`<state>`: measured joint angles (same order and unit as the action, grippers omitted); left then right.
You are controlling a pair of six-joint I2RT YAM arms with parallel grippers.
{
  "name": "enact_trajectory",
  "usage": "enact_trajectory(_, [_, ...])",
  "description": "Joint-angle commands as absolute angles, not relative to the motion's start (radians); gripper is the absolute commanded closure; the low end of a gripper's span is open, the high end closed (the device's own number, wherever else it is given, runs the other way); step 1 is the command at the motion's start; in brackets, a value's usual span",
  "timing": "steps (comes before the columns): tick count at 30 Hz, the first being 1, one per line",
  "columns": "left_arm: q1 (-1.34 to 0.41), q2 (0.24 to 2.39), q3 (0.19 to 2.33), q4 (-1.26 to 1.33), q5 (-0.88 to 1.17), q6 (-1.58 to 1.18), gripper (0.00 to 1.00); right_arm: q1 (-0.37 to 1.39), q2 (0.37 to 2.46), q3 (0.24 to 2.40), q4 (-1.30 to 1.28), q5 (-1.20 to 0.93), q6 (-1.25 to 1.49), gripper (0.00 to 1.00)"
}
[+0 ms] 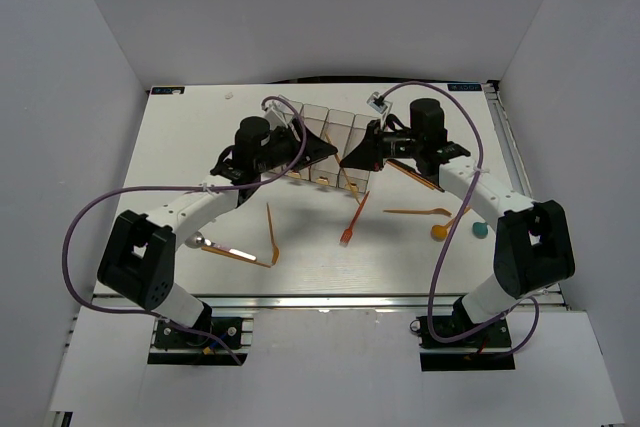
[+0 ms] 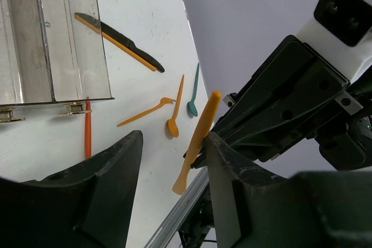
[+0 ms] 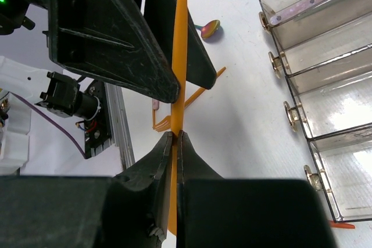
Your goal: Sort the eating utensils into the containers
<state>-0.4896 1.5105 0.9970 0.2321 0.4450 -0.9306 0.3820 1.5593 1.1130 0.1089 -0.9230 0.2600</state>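
From above, the two arms meet over the white bench (image 1: 200, 137). The left pincer (image 1: 325, 150) and the right pincer (image 1: 350, 160) stand tip to tip just in front of the row of clear, greyish plastic bins (image 1: 330, 127). Loose on the bench nearer the bases lie a slim orange fork (image 1: 351, 219) and an orange knife (image 1: 272, 234), well apart from the bins.

The left wrist view shows the left pincer released. Its two matte black fingers (image 2: 99, 196) stand wide, and a thin orange plastic utensil (image 2: 200, 135) rises tilted in the gap, right beside one finger (whether it touches I cannot tell). The utensil is a flat, smooth strip with a rounded end; its working end is hidden. Beyond it, an orange spoon (image 2: 174, 123) and a teal spoon (image 2: 193, 100) lie close together on the bench. The glossy walls of the bins fill the upper left corner.

In the right wrist view, the right pincer is clenched on the orange plastic utensil, its fingertips pressed flat against the strip low on its length. The strip runs straight up between the left pincer's scuffed black fingers. To the right sit the bins, thin-walled and rectangular, each with a small brass-coloured fitting (image 3: 290, 111) at its end. A rainbow-sheened spoon (image 3: 210, 28) lies on the bench farther off.
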Motion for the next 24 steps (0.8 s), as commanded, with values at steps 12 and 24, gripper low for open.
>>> enact_trajectory(12, [-0.523,1.589,1.120,0.239,0.495,-0.891,0.98,0.383,1.519,1.088,0.183,-0.968,0.285,1.00])
enact_trajectory(24, [-0.419,1.597,1.380,-0.237,0.255,-0.468,1.00,0.309,1.462,1.097,0.107,-0.971,0.186,0.53])
